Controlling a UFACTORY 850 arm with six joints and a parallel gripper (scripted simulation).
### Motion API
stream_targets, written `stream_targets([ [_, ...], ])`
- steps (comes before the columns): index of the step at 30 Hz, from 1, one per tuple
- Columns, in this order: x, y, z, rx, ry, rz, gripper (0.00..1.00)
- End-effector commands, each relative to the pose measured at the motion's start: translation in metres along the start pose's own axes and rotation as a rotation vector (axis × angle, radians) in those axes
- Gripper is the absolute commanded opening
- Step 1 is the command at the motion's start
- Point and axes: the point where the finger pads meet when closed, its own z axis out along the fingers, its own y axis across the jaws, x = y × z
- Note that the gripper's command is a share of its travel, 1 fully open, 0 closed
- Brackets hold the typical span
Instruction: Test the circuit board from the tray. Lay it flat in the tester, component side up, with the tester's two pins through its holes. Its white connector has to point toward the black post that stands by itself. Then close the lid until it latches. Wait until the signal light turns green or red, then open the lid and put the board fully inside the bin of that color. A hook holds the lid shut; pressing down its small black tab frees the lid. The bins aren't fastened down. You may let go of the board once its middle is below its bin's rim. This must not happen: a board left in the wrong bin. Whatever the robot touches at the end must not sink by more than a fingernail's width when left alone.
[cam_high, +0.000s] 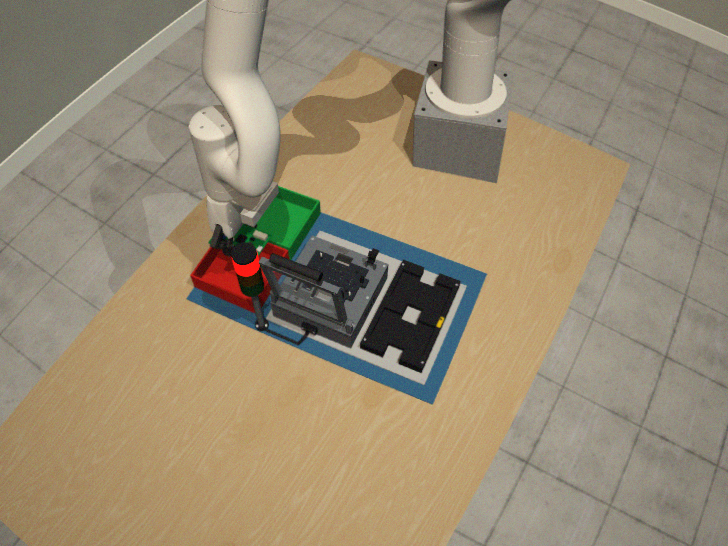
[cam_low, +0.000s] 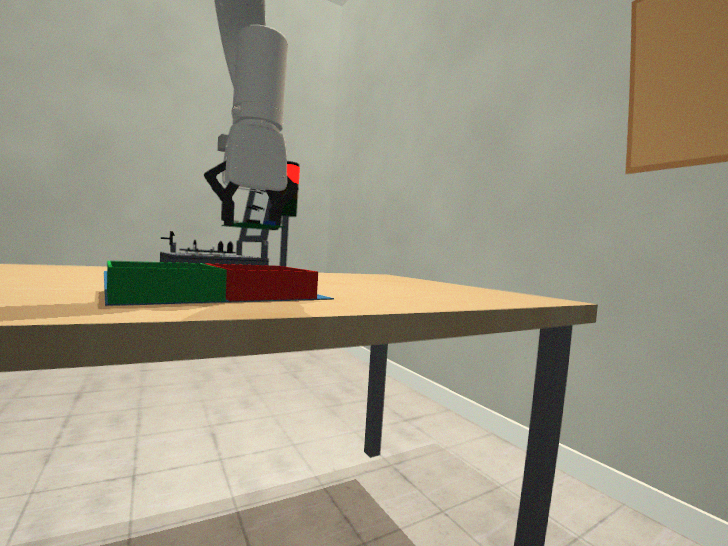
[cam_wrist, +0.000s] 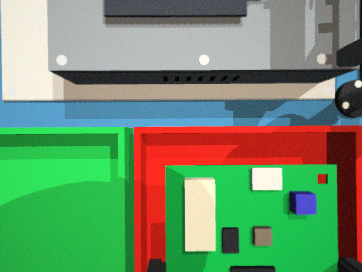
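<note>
My gripper (cam_high: 236, 238) is shut on the green circuit board (cam_wrist: 250, 220), gripping it by two opposite edges and holding it flat with the component side up. In the wrist view the board hangs over the red bin (cam_wrist: 240, 145). In the exterior view the board (cam_low: 246, 223) is well above the red bin's rim (cam_low: 267, 283). The signal light (cam_high: 245, 264) glows red. The tester (cam_high: 332, 287) has its lid (cam_high: 299, 287) standing open and its nest is empty.
The green bin (cam_high: 285, 220) touches the red bin's far side. The light's post stands between the red bin and the tester. The black tray (cam_high: 411, 314) lies to the right of the tester on the blue mat. The arm's grey base (cam_high: 458, 126) stands at the back.
</note>
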Motion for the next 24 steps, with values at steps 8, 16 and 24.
stream_targets([
  [8, -0.0172, 0.005, 0.0047, -0.001, 0.006, -0.001, 0.79],
  [16, -0.0172, 0.0051, 0.0047, -0.001, 0.006, -0.001, 0.79],
  [24, -0.0172, 0.0051, 0.0065, -0.001, 0.006, -0.001, 0.79],
])
